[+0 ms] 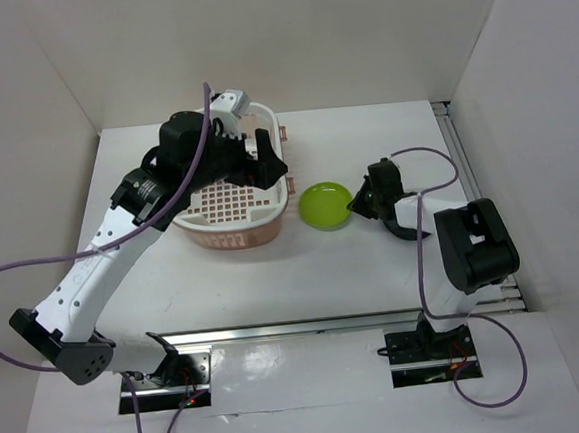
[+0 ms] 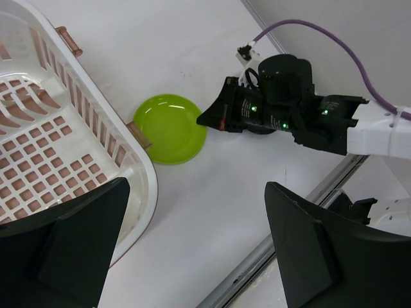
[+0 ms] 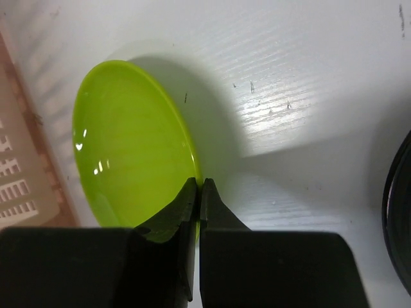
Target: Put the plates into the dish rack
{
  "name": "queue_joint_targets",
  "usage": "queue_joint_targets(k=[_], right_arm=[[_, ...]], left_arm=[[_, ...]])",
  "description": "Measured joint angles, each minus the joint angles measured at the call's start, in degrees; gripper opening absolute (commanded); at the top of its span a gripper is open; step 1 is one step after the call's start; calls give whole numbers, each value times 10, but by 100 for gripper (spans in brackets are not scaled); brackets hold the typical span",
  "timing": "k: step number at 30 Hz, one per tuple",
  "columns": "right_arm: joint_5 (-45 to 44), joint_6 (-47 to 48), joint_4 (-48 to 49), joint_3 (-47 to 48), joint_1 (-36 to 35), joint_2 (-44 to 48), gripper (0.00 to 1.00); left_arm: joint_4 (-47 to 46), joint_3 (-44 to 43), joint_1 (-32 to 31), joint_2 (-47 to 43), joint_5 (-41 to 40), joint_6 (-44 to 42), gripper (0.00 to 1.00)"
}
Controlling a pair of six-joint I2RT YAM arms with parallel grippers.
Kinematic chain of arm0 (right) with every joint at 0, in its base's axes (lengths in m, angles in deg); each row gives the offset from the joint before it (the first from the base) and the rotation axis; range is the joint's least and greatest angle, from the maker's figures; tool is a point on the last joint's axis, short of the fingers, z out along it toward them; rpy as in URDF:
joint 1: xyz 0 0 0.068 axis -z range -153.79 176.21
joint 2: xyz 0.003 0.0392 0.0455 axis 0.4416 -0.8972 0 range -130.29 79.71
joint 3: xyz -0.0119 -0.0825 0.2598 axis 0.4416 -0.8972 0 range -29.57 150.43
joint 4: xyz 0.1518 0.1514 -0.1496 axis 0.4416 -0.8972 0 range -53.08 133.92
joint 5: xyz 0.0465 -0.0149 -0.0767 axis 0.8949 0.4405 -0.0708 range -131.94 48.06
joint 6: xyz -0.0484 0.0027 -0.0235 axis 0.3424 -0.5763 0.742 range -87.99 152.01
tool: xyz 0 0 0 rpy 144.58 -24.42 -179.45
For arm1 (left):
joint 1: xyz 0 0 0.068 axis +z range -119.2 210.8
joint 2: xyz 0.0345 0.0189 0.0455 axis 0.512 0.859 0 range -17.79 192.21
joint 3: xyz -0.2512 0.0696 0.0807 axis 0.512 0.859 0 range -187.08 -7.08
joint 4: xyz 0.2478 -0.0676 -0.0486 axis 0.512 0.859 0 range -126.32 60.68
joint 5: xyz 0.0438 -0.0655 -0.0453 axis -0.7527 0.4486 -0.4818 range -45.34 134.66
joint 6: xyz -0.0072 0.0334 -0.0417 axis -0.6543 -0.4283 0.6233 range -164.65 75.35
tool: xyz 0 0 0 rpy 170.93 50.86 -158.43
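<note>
Lime-green plate, on the table at 3 o'clock of the pink dish rack, is pinched at its 3 o'clock rim by the right gripper; the left gripper is spread wide over the rack.

White desk, matte, fine grain showing close up from right wrist. A few tiny dark specks and scratches on that surface. Soft grey shadow lying across it nearby.

Boxed in on three sides by plain white panels: back wall, left wall, right wall.

Silver metal rail along near edge of desk, running left to right. Second rail down right edge, at foot of right wall. One rail also seen from left wrist, crossing lower right on a diagonal; which of the two, unclear.

Glossy white strip below near rail, catching light.
</note>
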State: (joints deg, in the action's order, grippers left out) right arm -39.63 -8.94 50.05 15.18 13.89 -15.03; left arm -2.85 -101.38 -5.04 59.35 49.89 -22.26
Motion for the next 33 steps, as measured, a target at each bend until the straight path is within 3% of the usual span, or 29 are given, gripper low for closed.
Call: queue_joint_targets(k=[9,15,23,26,28,30,33], right_arm=[[-81,-1,-144,81,6,100,0],[-111,10,-164,139,9,221,0],[76,45,-85,129,34,289,0],[144,49,-57,126,36,287,0],[173,49,-44,125,36,287,0],[192,50,-36,125,36,287,0],[212,54,-32,125,36,287,0]], left_arm=[[7,-24,0,41,2,1,100],[-13,-52,0,86,1,2,100],[-45,-122,4,182,4,3,99],[-50,-134,5,209,5,4,94],[-49,-135,5,219,5,6,82],[-49,-135,6,223,4,7,78],[-53,-134,7,223,-1,8,56]])
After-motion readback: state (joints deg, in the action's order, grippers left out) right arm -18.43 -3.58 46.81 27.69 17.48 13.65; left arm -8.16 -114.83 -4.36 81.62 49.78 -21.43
